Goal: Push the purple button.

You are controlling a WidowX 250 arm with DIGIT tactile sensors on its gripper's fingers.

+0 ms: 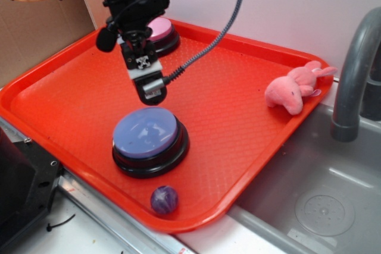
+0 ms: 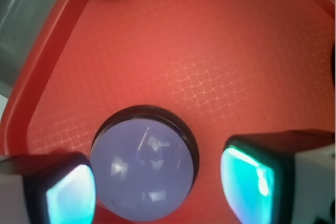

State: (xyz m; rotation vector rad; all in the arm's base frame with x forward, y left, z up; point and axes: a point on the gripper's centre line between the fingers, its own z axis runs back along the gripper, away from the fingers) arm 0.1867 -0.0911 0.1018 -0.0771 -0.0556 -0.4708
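Hand (image 2: 157,182) spread wide, empty — purple button (image 2: 143,167) directly below, between its fingers.

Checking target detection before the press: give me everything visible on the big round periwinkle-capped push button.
The large round push button with a glossy periwinkle dome sits upright on a wider black base, on the textured red plastic tray near its front edge. The cap looks like smooth plastic and reflects light patches. In the wrist view it lies between the open gripper pads. Nothing touches it; a small dark purple ball rests just in front.
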